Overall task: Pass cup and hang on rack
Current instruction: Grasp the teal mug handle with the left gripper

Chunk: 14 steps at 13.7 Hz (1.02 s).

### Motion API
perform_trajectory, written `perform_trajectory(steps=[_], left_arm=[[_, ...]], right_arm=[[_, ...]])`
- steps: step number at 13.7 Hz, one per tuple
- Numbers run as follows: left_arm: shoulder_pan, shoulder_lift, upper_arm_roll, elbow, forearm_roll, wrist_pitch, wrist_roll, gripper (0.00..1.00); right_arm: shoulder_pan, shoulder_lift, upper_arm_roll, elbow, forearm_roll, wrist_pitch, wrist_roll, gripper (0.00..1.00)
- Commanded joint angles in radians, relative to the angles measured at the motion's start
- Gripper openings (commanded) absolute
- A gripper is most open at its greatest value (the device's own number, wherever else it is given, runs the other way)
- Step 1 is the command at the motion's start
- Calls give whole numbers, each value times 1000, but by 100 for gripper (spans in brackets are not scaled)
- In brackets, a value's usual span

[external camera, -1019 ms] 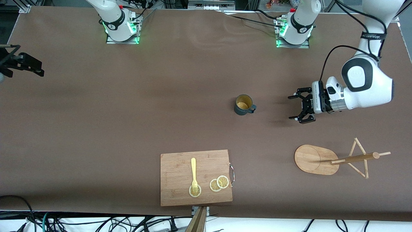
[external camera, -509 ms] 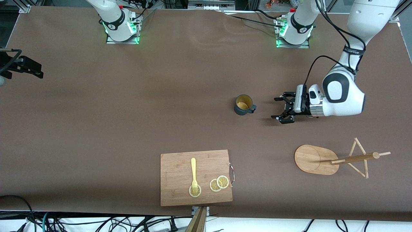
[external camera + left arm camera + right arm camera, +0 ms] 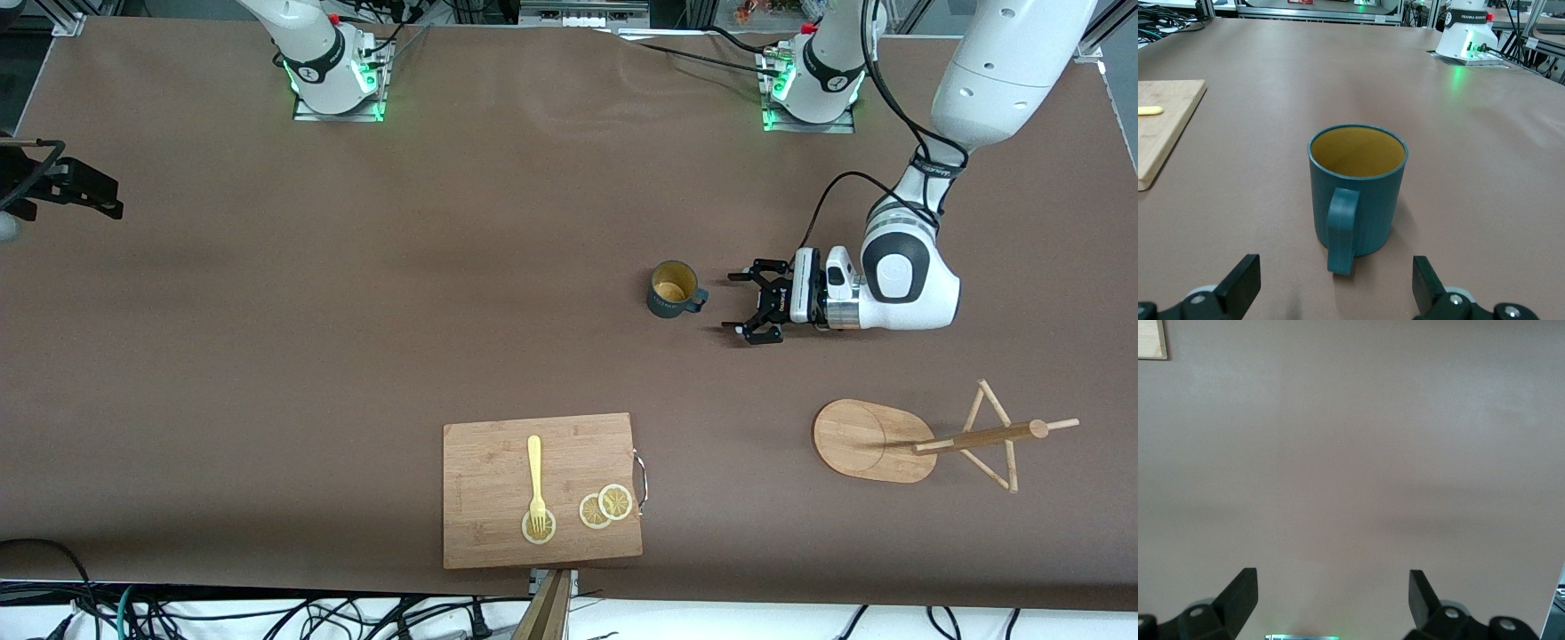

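Left gripper, fingers spread wide, faces the upright cup just beside it, handle toward the claw; right gripper, also spread, waits well apart.

Cup: matt teal outside, smooth mustard inside, seen ahead of the spread jaws. Table: matt brown covering. Rack and cutting board: light wood, grain noted.

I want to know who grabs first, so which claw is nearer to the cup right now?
Left. The left claw is open, just beside the cup, facing its handle. The right claw waits open at the right arm's end of the table.
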Motion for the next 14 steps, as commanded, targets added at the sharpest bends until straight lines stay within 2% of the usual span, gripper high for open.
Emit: perform_trajectory(steps=[1,3,8,9,10,12,13,14], left_arm=[[-2,62,0,42,-33,-34,56,100],[0,105,-10,69,-35,-74,62,100],[1,123,-28,73,-41,-91,105,94],[4,139,-34,73,-51,-99,108,84],[0,143,-36,73,-62,-105,119,67],[1,144,-37,83,-68,-108,137,20],[-2,144,-37,92,-68,-114,136,3],[0,144,-37,92,-71,-117,134,0]], right_arm=[[-4,1,1,9,-12,1,-8,100],[-6,1,0,9,-12,1,-7,100],[-8,1,-2,9,-12,1,-8,100],[-8,1,-2,9,-12,1,-7,100],[-8,1,-2,9,-12,1,-7,100],[-8,1,0,9,-9,1,-5,100],[-8,1,-2,9,-6,3,0,100],[-6,1,0,9,-5,3,1,100]])
